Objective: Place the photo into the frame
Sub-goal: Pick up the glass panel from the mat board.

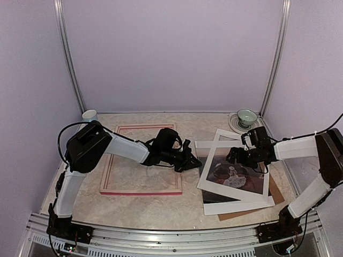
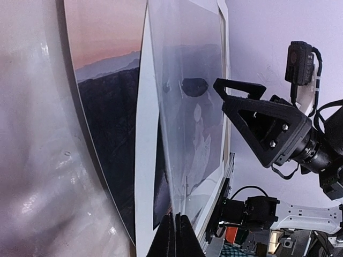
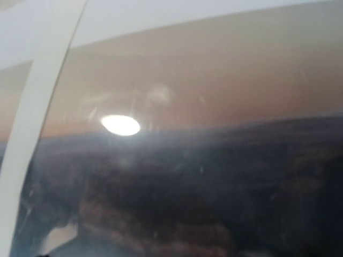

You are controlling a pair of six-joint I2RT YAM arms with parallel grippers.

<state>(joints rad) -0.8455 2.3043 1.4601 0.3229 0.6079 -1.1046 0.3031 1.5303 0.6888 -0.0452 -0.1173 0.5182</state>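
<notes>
Backing board (image 1: 280, 194), plain brown, lay nearest the arms, poking out from under the white mat (image 1: 241, 205). On that stack sat the photo (image 1: 230, 176), skewed, to the right of centre on the table (image 1: 139, 211). The left gripper (image 1: 195, 163) was clenched on the thin left edge of a clear sheet over the photo; in its wrist view that edge stood lifted off the sheet beneath, though whether it caught one layer alone was hard to tell. The right gripper (image 1: 236, 156) hung spread wide just over the photo, grasping nothing. To the left the frame (image 1: 140, 191) lay flat under the left forearm, apart from the photo. A white cup (image 1: 89, 114) and a green bowl (image 1: 247, 115) stood at the far corners. The step seemed to be drawing the clear sheet off the print. Done well, that would mean a low lift and a slow, level pull so the sheet neither creased nor dragged the mat along. The right fingers should stay off the sheet until it needed steadying.
</notes>
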